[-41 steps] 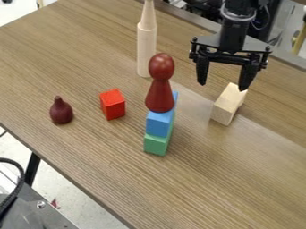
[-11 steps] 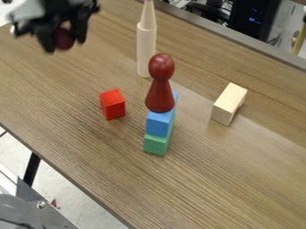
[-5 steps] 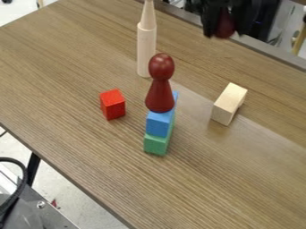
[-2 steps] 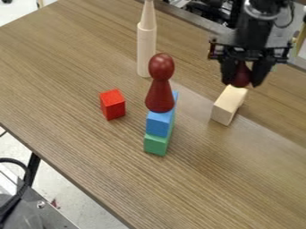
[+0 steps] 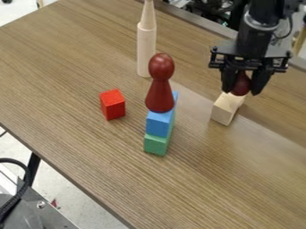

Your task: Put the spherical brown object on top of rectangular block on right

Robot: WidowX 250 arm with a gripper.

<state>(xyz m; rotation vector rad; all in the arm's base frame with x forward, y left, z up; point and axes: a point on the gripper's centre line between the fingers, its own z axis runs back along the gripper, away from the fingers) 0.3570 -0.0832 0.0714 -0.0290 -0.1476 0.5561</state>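
At the upper right, my gripper (image 5: pixel 240 89) is shut on the dark brown rounded object (image 5: pixel 241 85), whose bulb shows between its fingers. The pale rectangular wooden block (image 5: pixel 225 109) lies on the table just below. The object's bottom overlaps the block's far end in the view; whether the two touch I cannot tell. Part of the block's far end is hidden behind the gripper and the object.
A green block (image 5: pixel 156 144) and a blue block (image 5: pixel 159 123) are stacked mid-table, with a dark red pawn-shaped piece (image 5: pixel 160 85) on top. Left of them sits a red block (image 5: pixel 113 105). Behind stands a tall pale wooden cylinder (image 5: pixel 146 49) with a cone on it.
From the left end of the table, the gripper carried the brown object across to the right. Since the latest earlier frame it has shifted slightly over the pale block.
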